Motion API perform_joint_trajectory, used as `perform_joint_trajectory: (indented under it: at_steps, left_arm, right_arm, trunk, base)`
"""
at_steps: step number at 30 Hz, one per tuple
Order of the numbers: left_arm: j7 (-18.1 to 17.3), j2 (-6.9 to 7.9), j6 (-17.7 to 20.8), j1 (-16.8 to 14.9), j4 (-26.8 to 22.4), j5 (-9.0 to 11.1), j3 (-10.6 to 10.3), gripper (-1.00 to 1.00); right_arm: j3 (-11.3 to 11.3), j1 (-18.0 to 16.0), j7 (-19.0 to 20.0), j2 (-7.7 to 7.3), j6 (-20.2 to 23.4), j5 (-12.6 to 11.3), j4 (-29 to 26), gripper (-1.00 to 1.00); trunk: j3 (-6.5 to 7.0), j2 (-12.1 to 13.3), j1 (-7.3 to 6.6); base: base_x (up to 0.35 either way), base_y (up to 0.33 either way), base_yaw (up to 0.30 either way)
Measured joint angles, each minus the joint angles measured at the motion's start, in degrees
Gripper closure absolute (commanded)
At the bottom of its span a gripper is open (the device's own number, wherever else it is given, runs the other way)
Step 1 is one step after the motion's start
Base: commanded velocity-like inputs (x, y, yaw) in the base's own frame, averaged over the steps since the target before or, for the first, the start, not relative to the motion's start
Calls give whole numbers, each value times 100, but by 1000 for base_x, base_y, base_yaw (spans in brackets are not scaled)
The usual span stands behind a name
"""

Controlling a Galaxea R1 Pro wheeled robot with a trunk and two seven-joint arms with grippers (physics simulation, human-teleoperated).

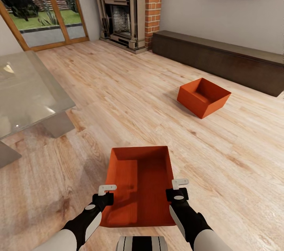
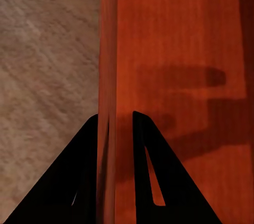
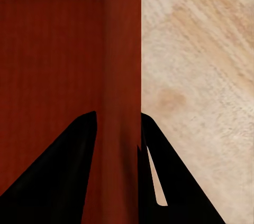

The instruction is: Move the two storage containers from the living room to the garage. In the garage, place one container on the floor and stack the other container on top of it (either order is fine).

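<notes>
- Living room: wood-plank floor (image 1: 118, 85), fireplace (image 1: 122, 10), dark cabinet (image 1: 221, 59).
- Your left gripper (image 1: 106, 191) and right gripper (image 1: 179, 186) each pinched a side wall of the near container (image 1: 140, 188).
- Second container (image 1: 203, 97) sat tilted near the cabinet.

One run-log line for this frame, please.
living room | left gripper and right gripper clamp near container walls | second container on wood floor

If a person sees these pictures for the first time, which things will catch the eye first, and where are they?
The orange-red container low in the head view stands out first, with the left gripper and right gripper each clamped on one of its side walls. A second container sits tilted on the wood-plank floor before the long dark cabinet. The brick fireplace stands behind.
</notes>
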Motion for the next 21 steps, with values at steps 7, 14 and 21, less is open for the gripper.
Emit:
perform_joint_trajectory:
  at_steps: [7,14,21]
  left_arm:
    - [-8,0,1,5,3,17,-10,100]
    - [-8,0,1,5,1,17,-8,100]
    - [-8,1,3,5,4,20,-12,100]
  right_arm:
    - [19,-1,-34,-2,0,-27,7,100]
    - [23,-4,-39,-2,0,-31,8,100]
    - [22,-2,-38,-1,0,-23,12,100]
  trunk:
    - [62,1,11]
    - [125,1,11]
    - [206,39,-10]
  base:
    - [0,0,-45]
    - [0,0,-6]
    - [0,0,0]
